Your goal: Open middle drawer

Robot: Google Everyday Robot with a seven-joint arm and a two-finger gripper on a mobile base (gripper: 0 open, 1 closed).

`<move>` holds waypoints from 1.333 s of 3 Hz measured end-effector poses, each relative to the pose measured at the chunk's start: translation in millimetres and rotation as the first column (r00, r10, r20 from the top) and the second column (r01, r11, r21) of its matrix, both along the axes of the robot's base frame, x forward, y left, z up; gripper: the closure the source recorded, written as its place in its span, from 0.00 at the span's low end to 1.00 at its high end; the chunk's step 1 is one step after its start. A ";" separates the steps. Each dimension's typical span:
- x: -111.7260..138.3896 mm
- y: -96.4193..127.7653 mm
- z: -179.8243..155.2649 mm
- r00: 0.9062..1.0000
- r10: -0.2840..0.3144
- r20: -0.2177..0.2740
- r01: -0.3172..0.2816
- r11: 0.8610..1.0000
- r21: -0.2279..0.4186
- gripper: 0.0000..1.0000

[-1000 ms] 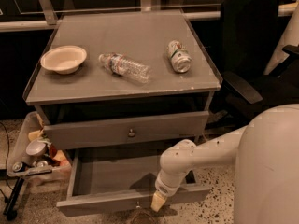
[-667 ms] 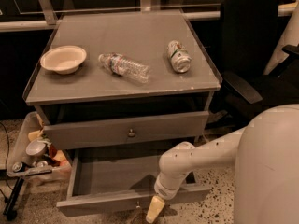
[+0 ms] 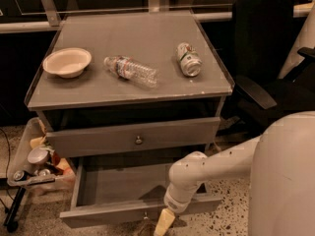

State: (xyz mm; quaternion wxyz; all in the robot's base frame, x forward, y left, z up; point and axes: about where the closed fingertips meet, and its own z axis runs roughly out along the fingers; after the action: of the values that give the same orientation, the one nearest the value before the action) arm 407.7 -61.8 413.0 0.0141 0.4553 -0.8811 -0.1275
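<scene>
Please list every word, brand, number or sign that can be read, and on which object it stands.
Can: label too blurred to read.
Bottle: label too blurred to read.
No other text; the end effector, low at the front of the open drawer, bears none.

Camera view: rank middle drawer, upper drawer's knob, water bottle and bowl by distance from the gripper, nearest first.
The gripper sits low, at the pulled-out drawer's front.
1. middle drawer: right beside it, pulled out.
2. knob: above, on the upper drawer.
3. water bottle: up top, centre.
4. bowl: up top, far left.
</scene>
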 end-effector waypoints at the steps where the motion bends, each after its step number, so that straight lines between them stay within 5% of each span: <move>1: -10.4 -1.9 -3.2 1.000 -0.011 -0.020 0.011 1.000 0.002 0.00; 4: 0.5 4.2 -4.2 1.000 -0.010 -0.016 0.010 1.000 -0.014 0.00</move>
State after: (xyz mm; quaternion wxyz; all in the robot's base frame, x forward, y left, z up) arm 408.3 -57.7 408.8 0.0239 0.4497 -0.8840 -0.1251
